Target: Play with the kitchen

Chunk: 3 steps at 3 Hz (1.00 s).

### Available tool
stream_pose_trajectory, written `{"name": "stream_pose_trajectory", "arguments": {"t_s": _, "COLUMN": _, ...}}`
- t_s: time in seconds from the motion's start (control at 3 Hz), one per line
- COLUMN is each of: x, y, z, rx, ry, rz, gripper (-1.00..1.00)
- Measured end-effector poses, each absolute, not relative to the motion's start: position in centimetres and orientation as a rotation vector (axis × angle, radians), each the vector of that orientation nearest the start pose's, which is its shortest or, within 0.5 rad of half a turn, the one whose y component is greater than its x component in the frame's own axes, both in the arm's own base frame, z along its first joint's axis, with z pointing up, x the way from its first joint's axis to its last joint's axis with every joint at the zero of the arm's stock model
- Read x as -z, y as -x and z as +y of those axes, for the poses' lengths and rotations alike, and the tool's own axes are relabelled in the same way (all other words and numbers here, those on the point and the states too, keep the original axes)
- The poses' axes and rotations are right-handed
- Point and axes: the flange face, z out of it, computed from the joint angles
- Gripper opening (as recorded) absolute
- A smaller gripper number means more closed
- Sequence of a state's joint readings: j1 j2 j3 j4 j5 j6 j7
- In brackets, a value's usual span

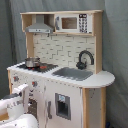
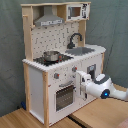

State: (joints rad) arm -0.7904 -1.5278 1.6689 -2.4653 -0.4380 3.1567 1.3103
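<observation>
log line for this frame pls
arm: at kitchen front | hand: beside oven door, near knobs | pot: on stove | sink: untouched

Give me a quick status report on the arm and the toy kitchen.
Gripper at the toy kitchen front, near the knobs. Pot on stove. Nothing in the way.

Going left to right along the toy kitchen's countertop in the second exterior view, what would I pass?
Silver pot on the stove → black faucet → sink → rounded counter end.
</observation>
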Motion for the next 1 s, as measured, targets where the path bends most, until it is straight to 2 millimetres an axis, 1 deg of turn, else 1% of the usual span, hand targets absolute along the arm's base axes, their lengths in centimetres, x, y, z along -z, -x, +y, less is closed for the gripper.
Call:
{"name": "stream_pose_trajectory", "arguments": {"t_s": 0.33, "x": -29.5, "y": -32.1, "z": 40.7, "rx": -1.747, "ry": -1.858, "rz": 0.629, "gripper": 1.0}}
{"name": "stream_pose_trajectory", "arguments": {"t_s": 0.67, "x": -33.4, "y": -29.9, "z": 42.6, "rx": -1.826, "ry": -1.816, "rz": 0.663, "gripper": 1.0}}
{"name": "stream_pose_trajectory", "arguments": {"t_s": 1.0, "x": -34.5, "y": -29.0, "z": 44.8, "rx": -1.794, "ry": -1.721, "rz": 0.752, "gripper": 1.0}}
